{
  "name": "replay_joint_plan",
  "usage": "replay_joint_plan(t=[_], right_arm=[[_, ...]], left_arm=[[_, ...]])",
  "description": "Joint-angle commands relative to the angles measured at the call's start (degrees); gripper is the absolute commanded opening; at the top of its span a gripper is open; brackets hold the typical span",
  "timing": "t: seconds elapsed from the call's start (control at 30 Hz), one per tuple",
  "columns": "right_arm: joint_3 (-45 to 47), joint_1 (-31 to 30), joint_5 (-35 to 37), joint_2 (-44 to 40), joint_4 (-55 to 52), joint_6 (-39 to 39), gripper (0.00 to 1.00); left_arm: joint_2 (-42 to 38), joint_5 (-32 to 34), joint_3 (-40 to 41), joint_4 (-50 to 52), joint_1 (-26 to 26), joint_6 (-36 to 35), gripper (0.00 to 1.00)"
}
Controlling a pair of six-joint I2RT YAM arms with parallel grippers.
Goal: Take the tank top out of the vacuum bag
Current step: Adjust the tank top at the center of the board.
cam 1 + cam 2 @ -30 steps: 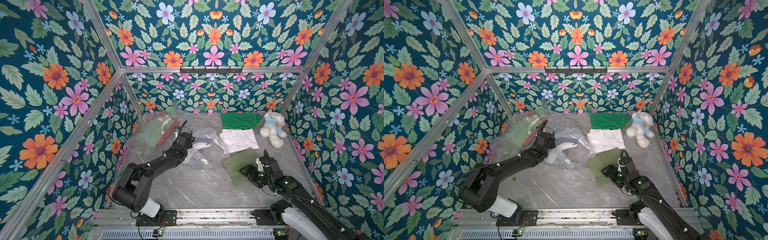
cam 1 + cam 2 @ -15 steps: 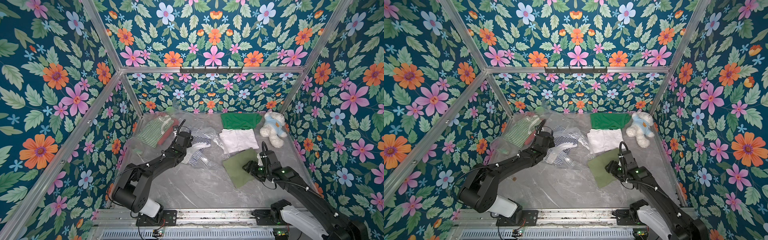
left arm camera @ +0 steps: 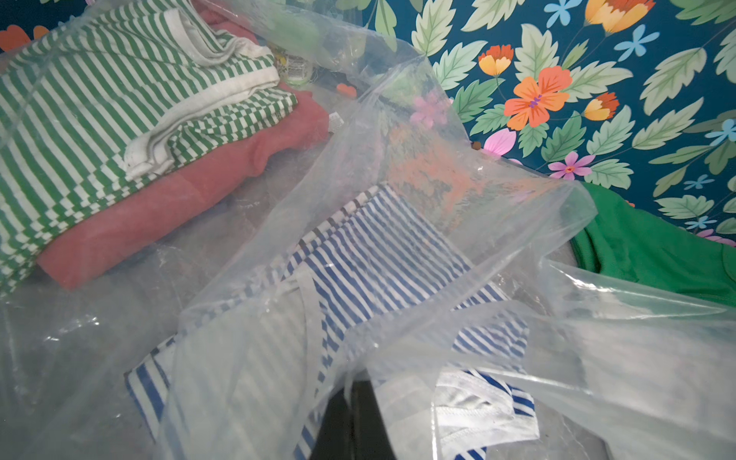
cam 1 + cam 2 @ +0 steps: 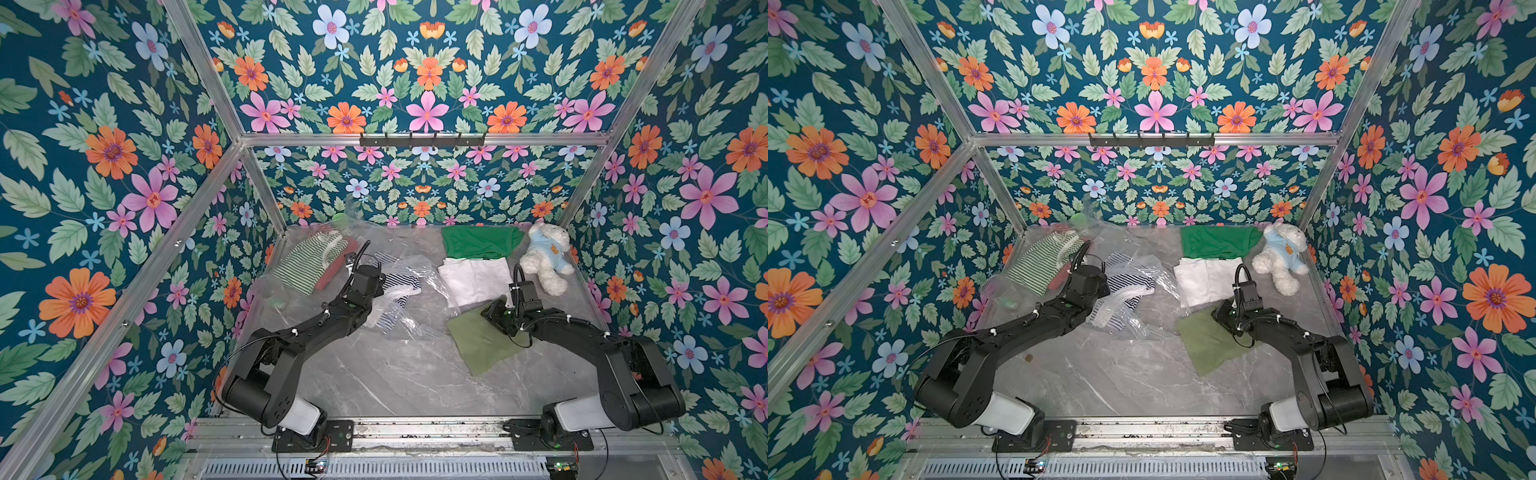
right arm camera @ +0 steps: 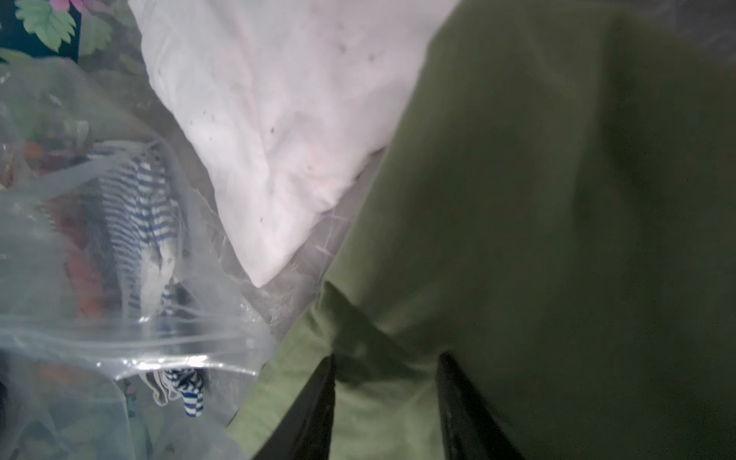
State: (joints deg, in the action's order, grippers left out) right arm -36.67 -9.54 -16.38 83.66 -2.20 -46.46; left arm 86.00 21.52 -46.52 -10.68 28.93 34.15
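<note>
Right pincer (image 5: 386, 360) has advanced onto olive cloth (image 5: 557, 199), jaws apart; left pincer (image 3: 352, 394) clamps vacuum bag (image 3: 458, 191).

The right gripper (image 4: 493, 316) is moving away from the near part of the olive green cloth (image 4: 482, 347) and toward its far edge, just beside the white cloth (image 4: 473, 280). The right arm (image 4: 582, 332) is stretching further over the table (image 4: 395, 374) than a second ago. The jaws are coming closer together, and in the right wrist view a fold of the olive green cloth is now bunching up between them.
</note>
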Motion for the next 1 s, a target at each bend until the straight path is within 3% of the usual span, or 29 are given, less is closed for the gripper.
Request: replay_joint_plan(t=[0.0, 0.13, 0.27, 0.53, 0.77, 0.97], right_arm=[[1.9, 4.0, 0.3, 2.0, 3.7, -2.5, 0.44], [3.3, 9.1, 0.2, 1.2, 3.9, -2.9, 0.45], [3.2, 9.9, -2.3, -2.5, 3.6, -0.9, 0.5], [3.8, 8.2, -0.2, -21.5, -8.5, 4.8, 0.69], [-2.0, -5.3, 4.5, -22.9, -21.3, 12.6, 0.78], [-8.9, -19.1, 18.5, -14.4, -31.6, 19.2, 0.82]], left_arm=[[-0.2, 0.7, 0.2, -0.8, -0.1, 0.6, 0.0], [0.1, 0.7, 0.1, -1.0, 0.0, 0.7, 0.0], [0.3, 0.5, -0.1, -1.0, 0.0, 0.8, 0.0], [0.6, 0.6, 0.1, -1.2, 0.0, 0.8, 0.0], [1.5, -0.3, -0.4, -1.8, 0.0, 1.0, 0.0], [0.8, 0.3, 0.2, -1.5, 0.0, 0.9, 0.0]])
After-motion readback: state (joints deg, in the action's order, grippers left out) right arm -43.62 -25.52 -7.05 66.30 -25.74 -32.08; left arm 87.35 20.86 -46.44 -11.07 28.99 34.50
